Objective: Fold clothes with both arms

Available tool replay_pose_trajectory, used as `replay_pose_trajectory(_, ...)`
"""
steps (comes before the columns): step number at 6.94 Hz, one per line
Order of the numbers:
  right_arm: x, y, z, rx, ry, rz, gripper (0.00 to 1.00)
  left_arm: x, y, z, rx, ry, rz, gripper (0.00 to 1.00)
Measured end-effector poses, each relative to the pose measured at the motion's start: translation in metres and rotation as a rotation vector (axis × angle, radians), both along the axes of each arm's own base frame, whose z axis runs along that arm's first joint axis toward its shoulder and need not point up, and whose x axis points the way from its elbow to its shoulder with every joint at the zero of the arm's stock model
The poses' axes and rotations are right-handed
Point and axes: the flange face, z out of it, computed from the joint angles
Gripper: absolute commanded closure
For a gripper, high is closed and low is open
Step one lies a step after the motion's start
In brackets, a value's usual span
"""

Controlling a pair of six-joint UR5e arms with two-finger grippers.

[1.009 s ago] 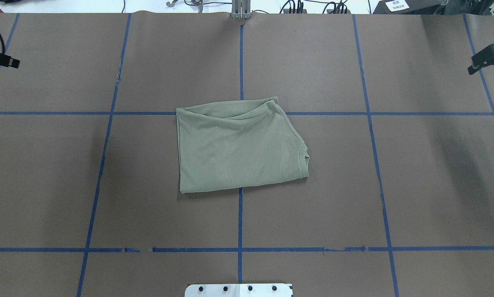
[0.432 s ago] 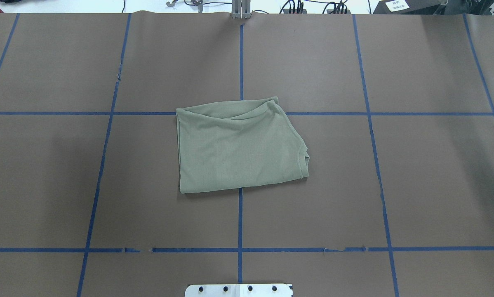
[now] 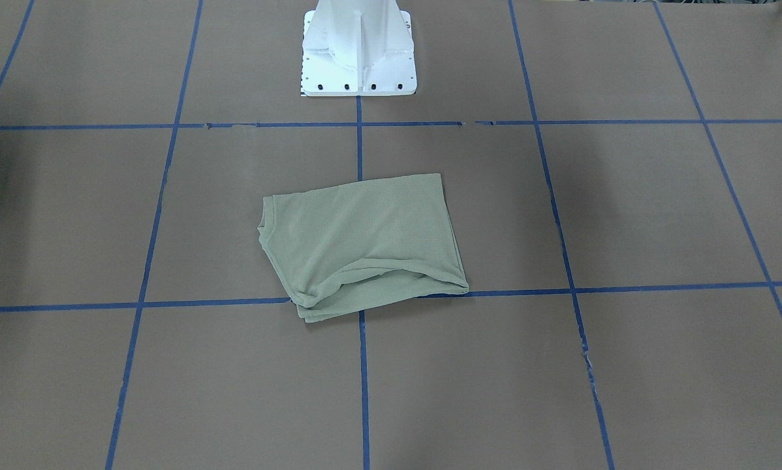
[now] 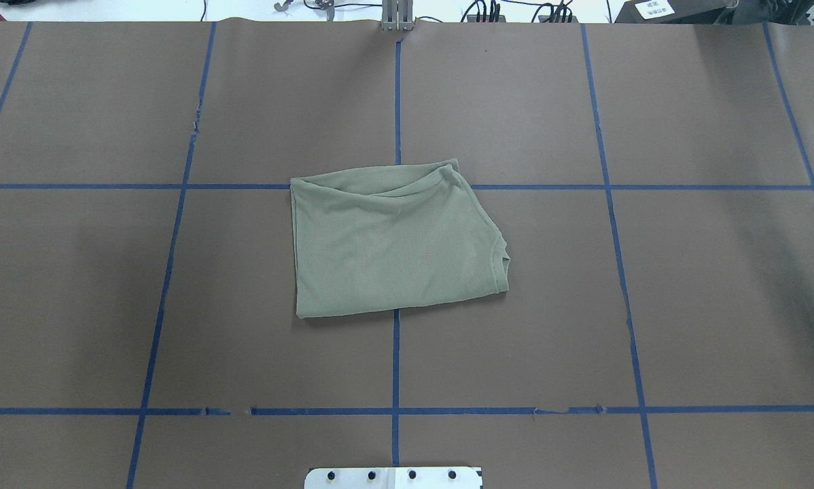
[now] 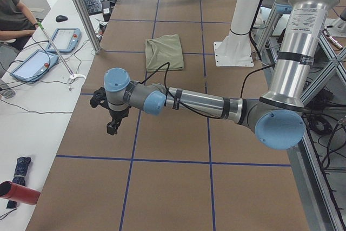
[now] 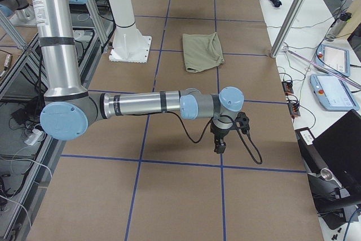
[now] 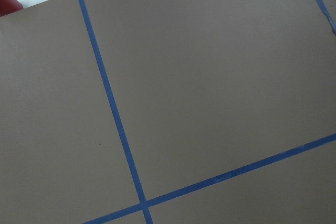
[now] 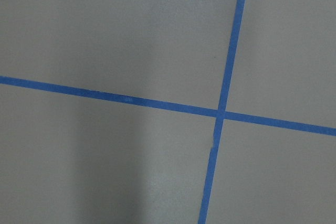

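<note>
The sage-green shirt (image 4: 393, 244) lies folded into a rough rectangle at the table's centre, its neck edge toward the right in the overhead view. It also shows in the front-facing view (image 3: 365, 245) and in both side views (image 5: 165, 51) (image 6: 202, 51). My left gripper (image 5: 112, 127) hangs over the table's left end, far from the shirt. My right gripper (image 6: 219, 148) hangs over the right end, equally far away. Both show only in the side views, and they are open. Neither touches the shirt.
The white pedestal base (image 3: 358, 52) stands at the robot's side of the table. Blue tape lines grid the brown table cover (image 4: 584, 305). A bench across the table holds tablets (image 5: 32, 63) (image 6: 338, 91), cables and a red bottle (image 5: 19, 193). An operator (image 5: 13, 14) sits by the bench.
One second ago both grippers showed at the left and right edges of the overhead view; they have since moved outward, out of that view. The shirt has not moved.
</note>
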Motion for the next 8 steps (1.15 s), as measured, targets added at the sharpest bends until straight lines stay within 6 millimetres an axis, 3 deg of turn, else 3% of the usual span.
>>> replay_pose_trajectory(3,0.006,0.002,-0.007,0.004,-0.001,0.011,0.0,-0.001,0.018,-0.01,0.018,0.005,-0.012,0.0)
replay_pose_trajectory(8,-0.001,0.001,-0.009,0.009,0.001,0.004,0.0,0.0,0.02,-0.011,0.01,0.009,-0.013,0.0)
